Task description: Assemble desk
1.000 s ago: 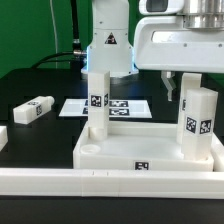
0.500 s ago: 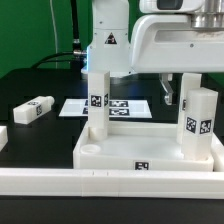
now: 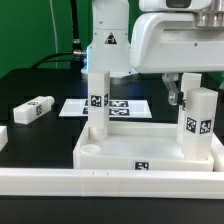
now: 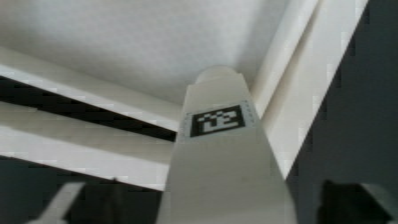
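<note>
The white desk top (image 3: 140, 151) lies on the black table with its rim up. Three white legs stand upright in it: one in the far left corner (image 3: 96, 100), two at the exterior view's right (image 3: 198, 126). My gripper (image 3: 194, 93) has come down over the head of a right leg, and the fingers stand either side of it, not yet touching. In the wrist view that tagged leg (image 4: 222, 150) stands between the dark fingers (image 4: 68, 205) with a gap on each side, with the desk top (image 4: 143, 40) beyond it. The jaws are still partly open, closing around the leg.
A loose leg (image 3: 33, 110) lies on the table at the exterior view's left, with another white part (image 3: 3, 138) at the frame edge. The marker board (image 3: 120, 106) lies behind the desk top. A long white rail (image 3: 100, 186) edges the front. The arm's base (image 3: 105, 45) stands at the back.
The jaws have drawn in from wide open towards the head of a right leg. The legs and the desk top have not moved.
</note>
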Controlling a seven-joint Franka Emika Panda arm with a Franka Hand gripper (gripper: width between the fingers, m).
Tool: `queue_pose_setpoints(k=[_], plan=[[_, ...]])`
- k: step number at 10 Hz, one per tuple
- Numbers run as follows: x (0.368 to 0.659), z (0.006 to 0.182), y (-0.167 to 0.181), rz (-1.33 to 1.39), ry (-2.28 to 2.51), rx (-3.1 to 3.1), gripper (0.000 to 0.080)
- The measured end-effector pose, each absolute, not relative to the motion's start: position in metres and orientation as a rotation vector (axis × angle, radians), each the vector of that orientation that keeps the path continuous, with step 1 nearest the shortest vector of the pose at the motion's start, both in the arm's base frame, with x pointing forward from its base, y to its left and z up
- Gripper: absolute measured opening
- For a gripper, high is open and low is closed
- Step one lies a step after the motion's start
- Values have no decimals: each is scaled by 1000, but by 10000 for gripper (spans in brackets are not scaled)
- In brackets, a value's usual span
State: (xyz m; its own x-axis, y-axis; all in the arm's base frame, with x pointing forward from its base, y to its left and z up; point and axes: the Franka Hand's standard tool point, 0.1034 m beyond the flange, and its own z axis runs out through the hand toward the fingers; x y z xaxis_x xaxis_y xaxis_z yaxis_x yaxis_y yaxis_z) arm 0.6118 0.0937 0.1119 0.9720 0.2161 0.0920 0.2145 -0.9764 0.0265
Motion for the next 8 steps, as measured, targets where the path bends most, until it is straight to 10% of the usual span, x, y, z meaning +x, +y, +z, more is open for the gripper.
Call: queue_pose_setpoints(k=[8], plan=[[612, 112, 91, 147, -379, 3131, 288]])
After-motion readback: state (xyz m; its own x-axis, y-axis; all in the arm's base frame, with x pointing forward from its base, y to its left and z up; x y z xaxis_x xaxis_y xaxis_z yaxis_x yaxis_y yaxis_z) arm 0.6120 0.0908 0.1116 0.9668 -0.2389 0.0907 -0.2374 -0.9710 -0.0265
